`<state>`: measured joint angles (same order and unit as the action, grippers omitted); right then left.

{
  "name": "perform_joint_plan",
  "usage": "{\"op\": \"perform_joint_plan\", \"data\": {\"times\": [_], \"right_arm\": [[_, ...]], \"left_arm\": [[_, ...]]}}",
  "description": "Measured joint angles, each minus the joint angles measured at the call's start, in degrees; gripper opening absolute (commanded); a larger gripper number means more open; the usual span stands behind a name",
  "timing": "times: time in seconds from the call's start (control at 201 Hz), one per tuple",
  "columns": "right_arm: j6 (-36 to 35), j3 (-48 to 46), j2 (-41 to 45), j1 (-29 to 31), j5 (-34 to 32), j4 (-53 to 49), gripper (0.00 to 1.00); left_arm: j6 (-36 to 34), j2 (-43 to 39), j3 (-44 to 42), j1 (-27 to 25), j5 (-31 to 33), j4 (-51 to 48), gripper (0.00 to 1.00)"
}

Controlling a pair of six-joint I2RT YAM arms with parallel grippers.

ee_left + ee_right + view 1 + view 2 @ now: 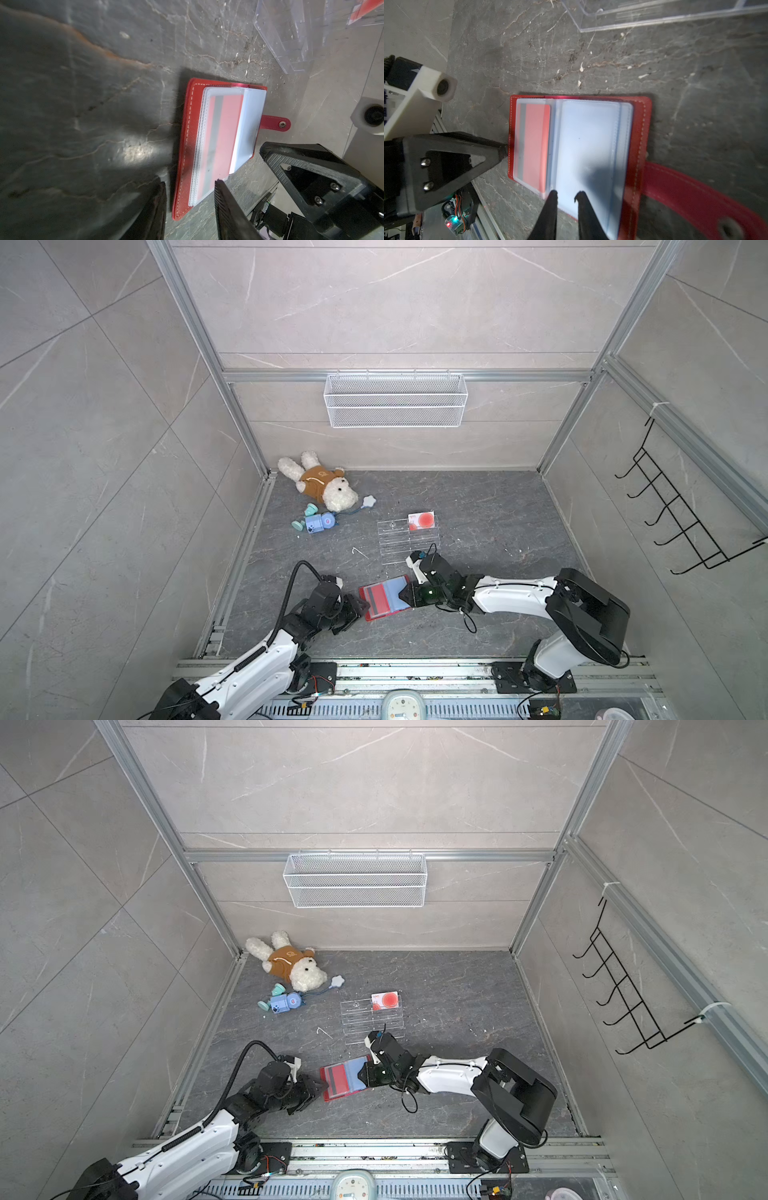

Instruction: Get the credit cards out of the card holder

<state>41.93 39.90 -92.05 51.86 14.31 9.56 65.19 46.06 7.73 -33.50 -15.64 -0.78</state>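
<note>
your card holder (384, 598) lies open and flat on the dark table (498, 522), low in the middle of both top views. a red card (535, 145) with a grey stripe sits tucked in the holder's left half. a second card (422, 521), white with a red circle, stands on the clear stand (399, 545) just above the holder in the frame. your left gripper (190, 181) straddles the holder's left edge with its fingers (226, 207) parted, one over the inner pages and one outside the cover, not clamped. your right gripper (565, 193) sits at the pale blue sleeve (591, 145) on the holder's right half, fingers drawn close with a slim gap between. you cannot tell whether they pinch the sleeve's edge. the strap (695, 197) runs out past the right cover.
</note>
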Motion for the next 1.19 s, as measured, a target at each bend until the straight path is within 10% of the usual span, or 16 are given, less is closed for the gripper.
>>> {"op": "perform_joint_plan", "data": {"times": [0.846,1.195], "right_arm": [[2.03,-2.21,-2.38,0.09,-0.02,3.96,0.20],[2.03,-2.21,-2.49,0.11,0.00,4.07,0.19]], "left_arm": [[0.92,4.39,-1.01,0.00,1.73,6.03,0.32],[1.20,3.67,-5.40,0.02,1.92,14.21,0.04]]}}
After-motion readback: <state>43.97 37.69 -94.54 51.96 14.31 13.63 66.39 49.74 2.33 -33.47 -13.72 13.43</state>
